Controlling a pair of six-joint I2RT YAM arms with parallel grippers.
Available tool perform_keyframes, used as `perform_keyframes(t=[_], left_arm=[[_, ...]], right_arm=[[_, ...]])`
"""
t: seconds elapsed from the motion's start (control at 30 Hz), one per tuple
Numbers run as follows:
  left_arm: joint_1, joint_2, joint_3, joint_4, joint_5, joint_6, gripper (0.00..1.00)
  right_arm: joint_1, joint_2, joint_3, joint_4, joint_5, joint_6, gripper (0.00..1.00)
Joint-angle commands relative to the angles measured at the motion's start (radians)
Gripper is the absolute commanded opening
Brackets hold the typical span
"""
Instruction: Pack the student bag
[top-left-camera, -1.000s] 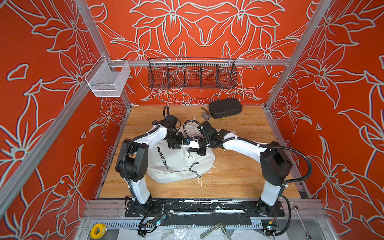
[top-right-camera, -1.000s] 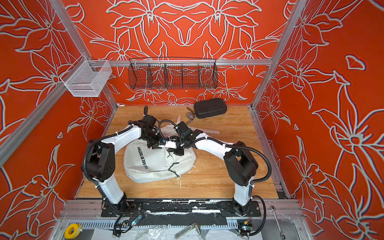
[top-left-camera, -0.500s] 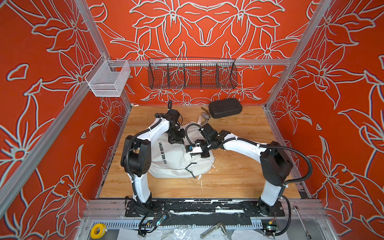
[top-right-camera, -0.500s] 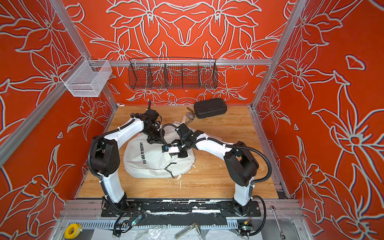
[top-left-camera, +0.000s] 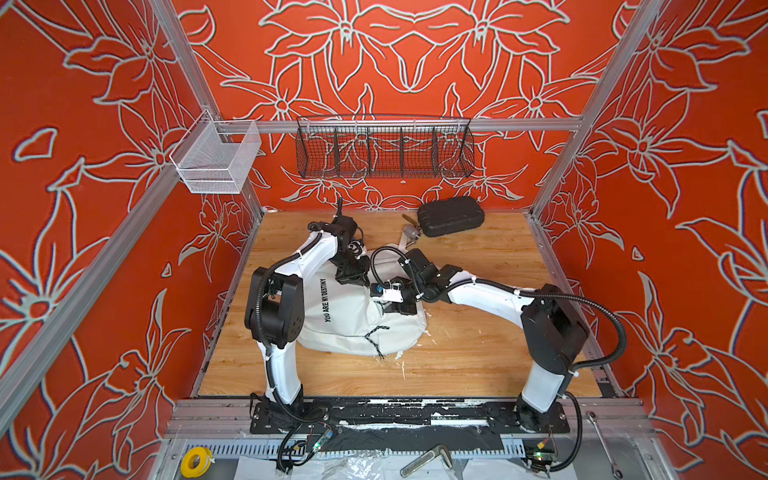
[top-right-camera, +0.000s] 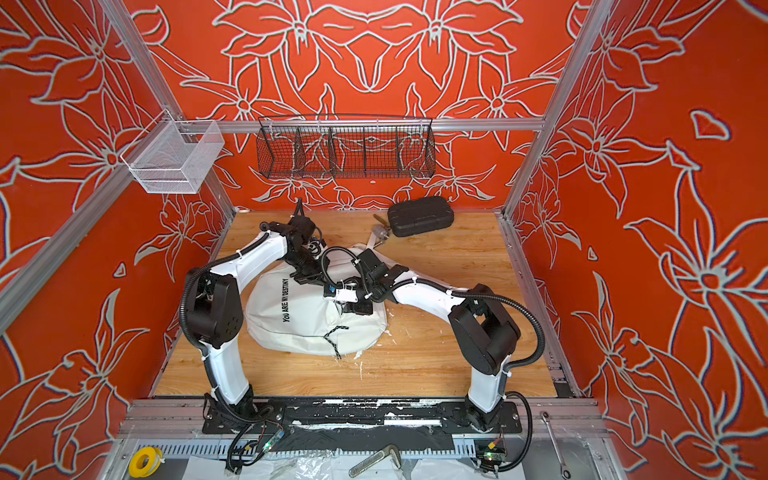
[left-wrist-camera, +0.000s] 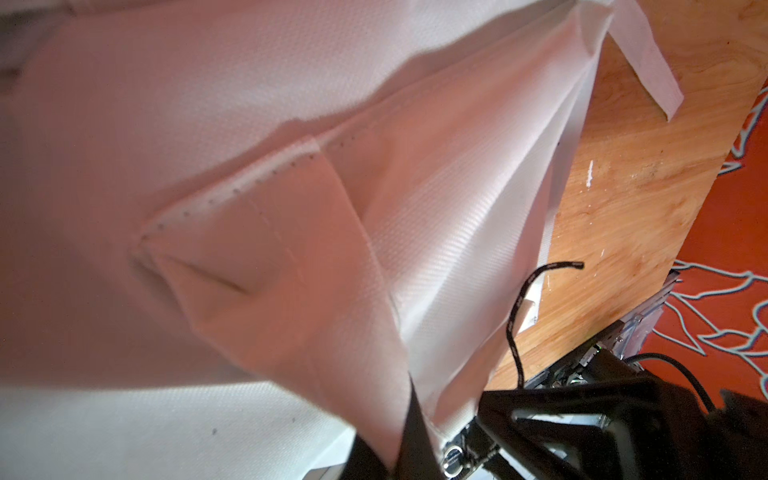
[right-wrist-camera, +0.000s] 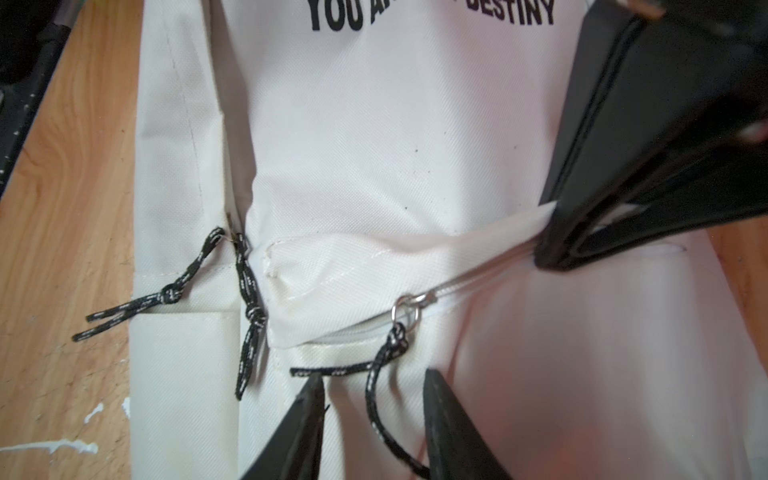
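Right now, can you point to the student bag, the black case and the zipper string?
student bag (top-left-camera: 357, 324): in a top view, on its plain white front panel.
black case (top-left-camera: 451, 217): in a top view, on the middle of its lid.
zipper string (right-wrist-camera: 397, 335): right wrist view, on its knot.

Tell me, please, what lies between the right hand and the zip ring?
A black cord from the ring, lying on the bag between the right hand's open fingers, in the right wrist view.

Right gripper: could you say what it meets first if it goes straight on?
The right gripper would likely first meet the black zipper cord between its open jaws, on the student bag.
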Motion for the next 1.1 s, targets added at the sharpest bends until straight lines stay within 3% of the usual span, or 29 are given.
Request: perform_keyframes(t=[0.0, 0.17, 0.27, 0.43, 0.57, 0.6, 0.7, 0.73, 0.83, 0.97, 1.07], left_arm=[[-0.008, -0.002, 0.014, -0.006, 0.076, 0.026, 0.0], [-0.021, 0.01, 0.029, -0.014, 0.088, 0.031, 0.0], [-0.024, 0.02, 0.04, -0.024, 0.097, 0.033, 0.0], [-0.024, 0.031, 0.06, -0.041, 0.096, 0.044, 0.0], [-0.024, 0.055, 0.108, -0.078, 0.065, 0.066, 0.01], [-0.024, 0.06, 0.126, -0.093, 0.055, 0.07, 0.06], [-0.024, 0.065, 0.158, -0.116, 0.037, 0.043, 0.4], [-0.024, 0.056, 0.15, -0.112, 0.047, 0.026, 0.47], [-0.026, -0.008, 0.057, -0.042, 0.099, -0.073, 0.55], [-0.032, -0.09, -0.112, 0.083, 0.193, -0.211, 0.57], [-0.061, -0.102, -0.163, 0.096, 0.167, -0.237, 0.57]], right_arm=[[0.01, 0.008, -0.007, 0.066, -0.003, 0.056, 0.44], [0.016, 0.034, 0.004, 0.109, 0.067, 0.102, 0.41], [0.023, 0.046, -0.009, 0.135, 0.092, 0.071, 0.3], [0.025, 0.028, -0.044, 0.158, 0.038, -0.01, 0.1], [0.023, 0.013, -0.064, 0.137, 0.023, -0.069, 0.04], [0.025, 0.015, -0.057, 0.117, 0.037, -0.071, 0.04], [0.025, 0.02, -0.042, 0.082, 0.054, -0.058, 0.01], [0.024, 0.018, -0.042, 0.09, 0.053, -0.045, 0.0], [0.023, 0.02, -0.032, 0.096, 0.049, -0.008, 0.0], [0.025, 0.022, -0.029, 0.103, 0.058, 0.01, 0.0], [0.024, 0.028, -0.019, 0.094, 0.062, 0.002, 0.0]])
